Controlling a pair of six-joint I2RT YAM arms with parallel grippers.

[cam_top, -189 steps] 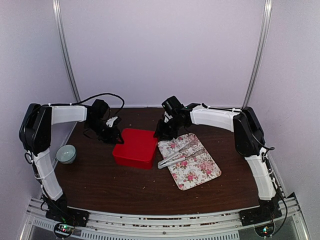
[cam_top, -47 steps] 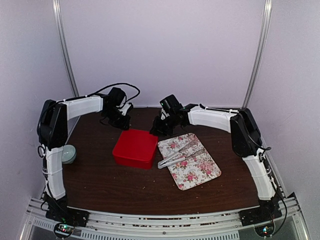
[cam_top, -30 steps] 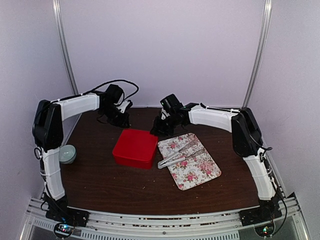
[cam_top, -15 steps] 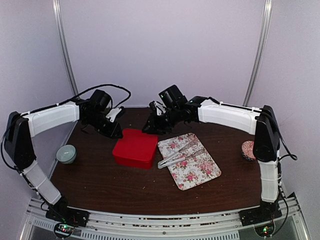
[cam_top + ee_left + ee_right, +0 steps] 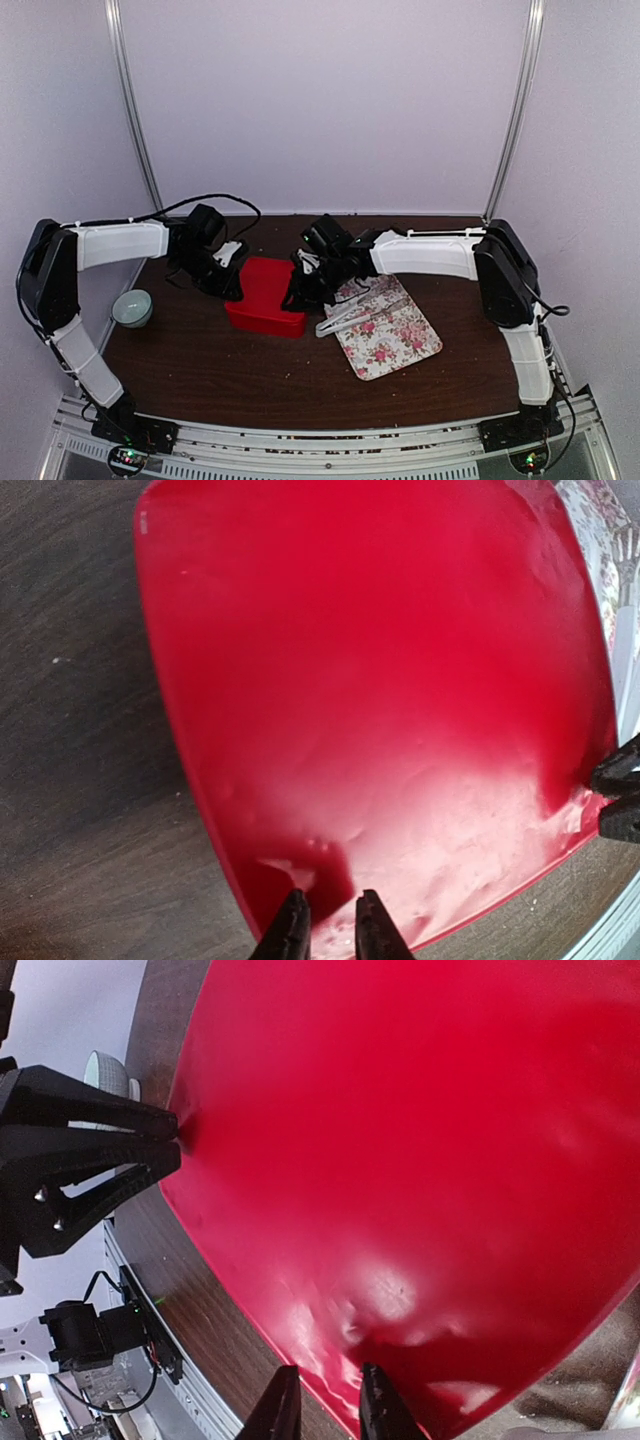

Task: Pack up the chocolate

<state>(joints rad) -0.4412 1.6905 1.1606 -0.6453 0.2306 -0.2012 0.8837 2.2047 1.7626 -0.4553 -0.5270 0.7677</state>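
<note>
No chocolate shows in any view. A red box with its lid closed sits mid-table and fills the left wrist view and the right wrist view. My left gripper is at the box's left edge, its fingers almost together over the lid's rim, with nothing between them. My right gripper is at the box's right edge, its fingers likewise close together and empty over the lid's rim. Each gripper's tips show in the other's wrist view.
A rose-printed tray lies right of the box with white tongs across its left part. A small pale bowl stands at the table's left edge. The arm bases line the near edge.
Both grippers have moved toward the near side along the box's left and right edges. The box, tray and tongs have not moved.
</note>
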